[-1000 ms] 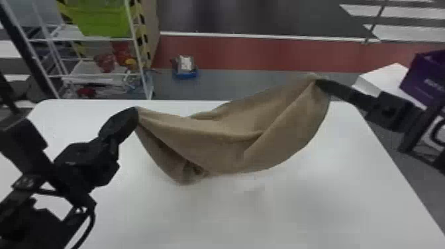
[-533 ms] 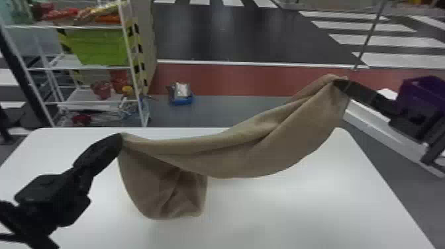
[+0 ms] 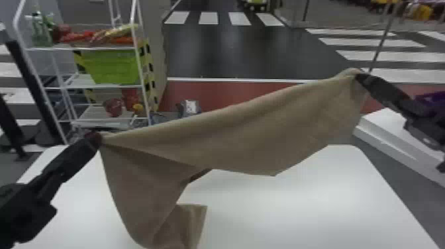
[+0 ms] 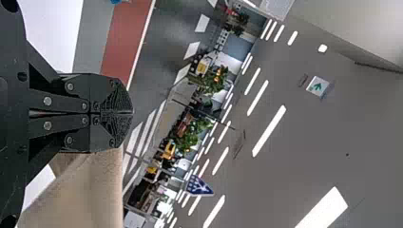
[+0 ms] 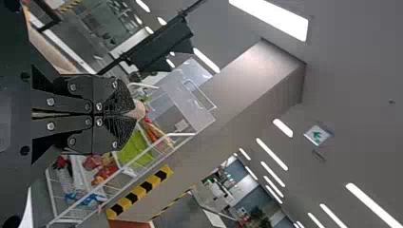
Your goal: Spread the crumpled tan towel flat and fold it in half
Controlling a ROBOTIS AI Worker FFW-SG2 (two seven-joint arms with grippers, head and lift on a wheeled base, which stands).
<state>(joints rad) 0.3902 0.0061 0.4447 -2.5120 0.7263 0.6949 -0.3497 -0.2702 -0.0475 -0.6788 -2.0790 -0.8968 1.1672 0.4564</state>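
Now drawn straighter along the top, hangs as tan towel point(image 3: 245, 132) above the table point(image 3: 298, 205), clenched by left gripper point(image 3: 98, 136) at nine o'clock, right gripper point(image 3: 359, 76) at two; trails a folded end point(image 3: 190, 223) toward seven, so probably needs shaking out.

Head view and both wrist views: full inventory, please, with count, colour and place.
Towel: one, tan, stretched between both grippers, over the table.
Table: one, white, beneath the towel.
Rack: one, white, beyond the table, left.
Bin: one, green, on the rack.
Red items: several, red, on the rack.
Purple item: one, purple, right edge.
Floor stripes: many, white, in the background.
Sign: at least one, green and white, overhead.
Left gripper: one, black, shut on the towel's left end.
Right gripper: one, black, shut on its right end.
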